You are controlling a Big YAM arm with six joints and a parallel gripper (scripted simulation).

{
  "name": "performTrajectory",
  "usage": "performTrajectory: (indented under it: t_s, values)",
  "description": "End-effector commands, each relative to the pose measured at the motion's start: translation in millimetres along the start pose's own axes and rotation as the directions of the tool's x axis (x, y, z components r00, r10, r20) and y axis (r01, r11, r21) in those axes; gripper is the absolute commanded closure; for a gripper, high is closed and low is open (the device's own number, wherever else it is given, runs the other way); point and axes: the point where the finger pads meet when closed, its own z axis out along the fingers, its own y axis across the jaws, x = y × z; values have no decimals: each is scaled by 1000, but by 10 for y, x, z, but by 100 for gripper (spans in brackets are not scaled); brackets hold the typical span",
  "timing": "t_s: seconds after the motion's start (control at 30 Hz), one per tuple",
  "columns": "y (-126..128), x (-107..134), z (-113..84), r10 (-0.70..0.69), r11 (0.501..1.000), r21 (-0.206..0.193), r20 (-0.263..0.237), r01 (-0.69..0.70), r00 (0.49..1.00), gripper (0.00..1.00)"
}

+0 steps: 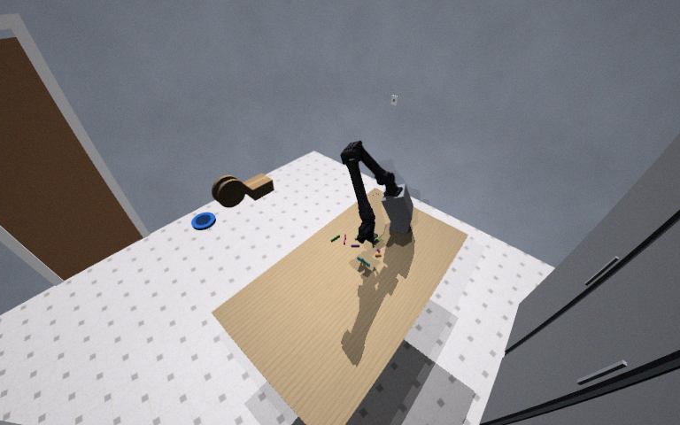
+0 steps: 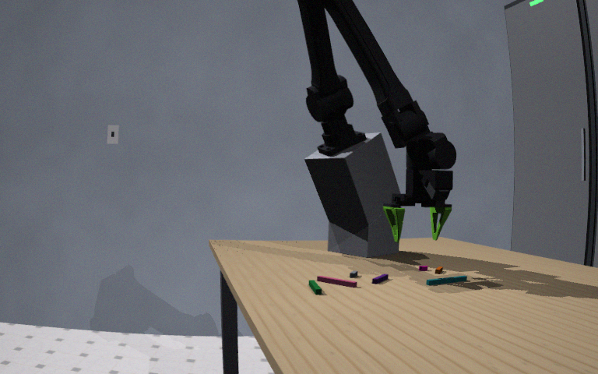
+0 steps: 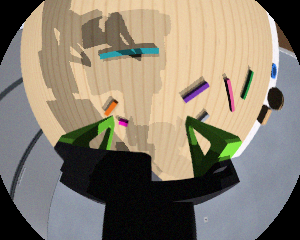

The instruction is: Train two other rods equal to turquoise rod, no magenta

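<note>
Several rods lie on the wooden table (image 2: 385,333) (image 1: 306,326). The turquoise rod (image 2: 445,280) (image 3: 129,52) (image 1: 363,261) lies alone at the right. A short orange rod (image 2: 439,269) (image 3: 110,106) and a tiny magenta rod (image 2: 423,267) (image 3: 124,122) lie just behind it. To the left lie a purple rod (image 2: 379,278) (image 3: 196,90), a small grey rod (image 2: 353,273) (image 3: 202,115), a long pink rod (image 2: 336,281) (image 3: 229,92) and a green rod (image 2: 314,287) (image 3: 248,84). My gripper (image 2: 416,236) (image 3: 149,119) is open and empty. It hangs above the table between the magenta rod and the grey rod.
The arm's grey base block (image 2: 353,199) stands on the table just behind the rods. The table's left edge (image 2: 233,273) runs close to the green rod. A tall grey cabinet (image 2: 552,139) stands at the right. A blue dish (image 1: 203,220) lies on the floor.
</note>
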Motion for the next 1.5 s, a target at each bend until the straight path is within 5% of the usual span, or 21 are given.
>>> performTrajectory:
  t_s: [0.0, 0.23, 0.27, 0.5, 0.53, 0.73, 0.77, 0.93, 0.97, 1.1, 1.13, 1.23, 1.27, 1.47]
  values:
    - [-185, -165, -52, 183, 983, -9, 35, -183, 982, 0]
    - [-68, -130, -76, 146, 989, -9, 29, -146, 989, 0]
    - [-321, -163, -34, 301, 954, -10, 32, -301, 953, 0]
    - [-207, -180, -70, 268, 963, -12, 30, -268, 963, 0]
    - [-454, -207, -24, 411, 911, -12, 36, -411, 911, 0]
    - [-356, -209, -69, 384, 923, -16, 37, -384, 922, 0]
    - [-573, -196, -10, 505, 863, -12, 34, -504, 863, 0]
    - [-579, -191, -11, 501, 866, -5, 27, -501, 865, 0]
    - [-682, -207, 0, 583, 812, -14, 35, -583, 811, 0]
    - [-648, -206, -17, 572, 820, -11, 31, -572, 819, 0]
    - [-773, -207, 8, 645, 764, -14, 36, -645, 763, 0]
    - [-778, -206, 6, 643, 766, -8, 32, -643, 765, 0]
    - [-848, -214, 13, 692, 721, -15, 37, -692, 721, 0]
    - [-940, -205, 21, 746, 666, -13, 37, -746, 665, 0]
